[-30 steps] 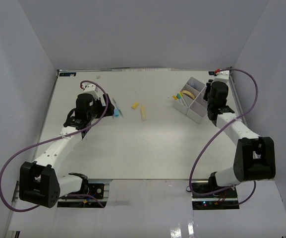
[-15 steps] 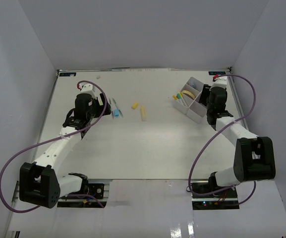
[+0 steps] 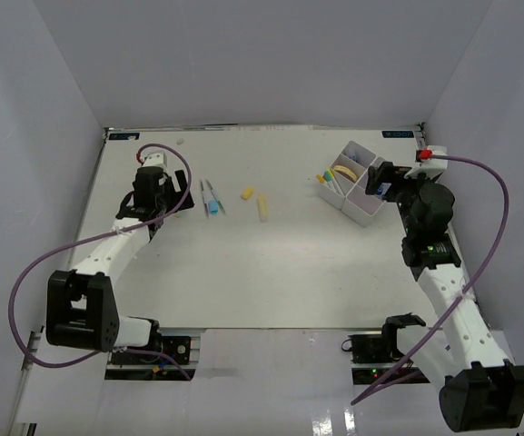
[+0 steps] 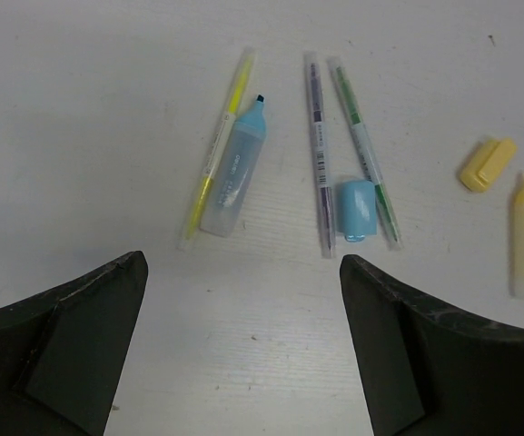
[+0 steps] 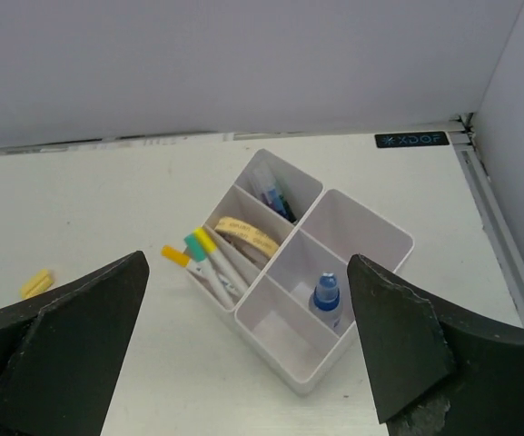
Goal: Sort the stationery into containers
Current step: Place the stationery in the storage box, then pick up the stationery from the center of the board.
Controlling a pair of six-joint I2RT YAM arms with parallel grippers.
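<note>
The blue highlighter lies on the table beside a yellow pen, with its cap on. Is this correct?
No: the cap is off and lies apart. The highlighter lies beside the yellow pen with its tip bare. The left wrist view shows it.

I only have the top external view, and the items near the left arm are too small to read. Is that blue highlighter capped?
Observer: No. The left wrist view shows the blue highlighter lying uncapped, its tip bare.
Operator: Where is its cap?
Observer: The blue cap lies on the table between the purple pen and the green pen.
Operator: And the tray, what can't I see in it?
Observer: The right wrist view shows a blue-capped bottle standing upright, alone in one compartment of the tray.
</note>
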